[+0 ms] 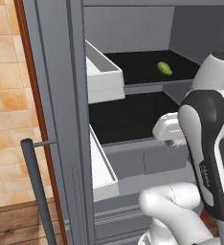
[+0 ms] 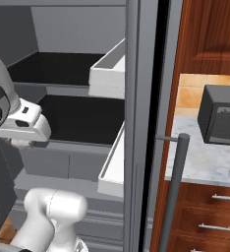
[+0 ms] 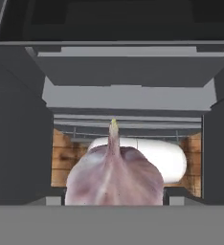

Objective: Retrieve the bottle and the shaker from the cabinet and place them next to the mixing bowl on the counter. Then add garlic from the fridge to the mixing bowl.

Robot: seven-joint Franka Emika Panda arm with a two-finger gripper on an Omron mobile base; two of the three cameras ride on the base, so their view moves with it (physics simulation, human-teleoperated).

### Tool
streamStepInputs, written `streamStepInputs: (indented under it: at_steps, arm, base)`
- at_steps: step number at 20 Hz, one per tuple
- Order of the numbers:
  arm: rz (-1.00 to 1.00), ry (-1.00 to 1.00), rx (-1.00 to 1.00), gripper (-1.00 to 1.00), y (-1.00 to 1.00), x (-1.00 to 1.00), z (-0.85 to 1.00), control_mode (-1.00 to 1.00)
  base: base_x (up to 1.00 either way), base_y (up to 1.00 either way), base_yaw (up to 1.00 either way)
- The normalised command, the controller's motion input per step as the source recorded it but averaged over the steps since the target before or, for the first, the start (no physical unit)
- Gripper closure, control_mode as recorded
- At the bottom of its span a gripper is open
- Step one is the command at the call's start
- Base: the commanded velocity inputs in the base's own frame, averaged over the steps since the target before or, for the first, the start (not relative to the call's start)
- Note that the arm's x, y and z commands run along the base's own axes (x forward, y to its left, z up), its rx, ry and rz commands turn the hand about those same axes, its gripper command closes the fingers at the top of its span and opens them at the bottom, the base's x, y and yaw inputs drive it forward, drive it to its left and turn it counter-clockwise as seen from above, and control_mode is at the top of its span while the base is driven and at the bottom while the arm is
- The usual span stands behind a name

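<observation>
The robot stands at the open fridge [image 1: 61, 95], which puts the work in the last part of the task: fetching the garlic. In the hand view the garlic [image 3: 115, 178] sits right against the gripper [image 3: 115, 203], its pale purple bulb hiding the finger tips and its stalk pointing away from the hand. The grip appears to be closed on the bulb, though the finger tips themselves cannot be seen. The hand [image 2: 26, 125] is level with the front edge of the middle shelf [image 2: 82, 118], in front of the fridge opening.

Judged from this, the garlic is in hand and what remains is to carry it to the mixing bowl and release it there. Whether the bottle and the shaker already stand beside the bowl cannot be told from here.

Inside the fridge, the dark shelves are nearly bare; a small green vegetable [image 1: 164, 68] lies toward the back right of the upper shelf. White door trays [image 1: 103, 74] project from the door edge. Beside the fridge, reddish-brown wooden cabinetry [image 2: 210, 34] and a marble wall counter [image 2: 205, 162] carry a dark microwave [image 2: 221, 115]. Orange tiles [image 1: 6, 95] cover the wall on the other side.
</observation>
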Motion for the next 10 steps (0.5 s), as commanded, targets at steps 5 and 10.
streamStepInputs:
  at_steps: [5,10]
  arm:
    - [-0.01,0.01,0.00,1.00,-0.05,-0.10,-0.06,1.00]
    - [0.00,0.00,0.00,1.00,0.00,0.00,0.00,1.00]
  base:
    - [-0.15,-0.06,0.00]
    - [-0.80,-0.16,0.03]
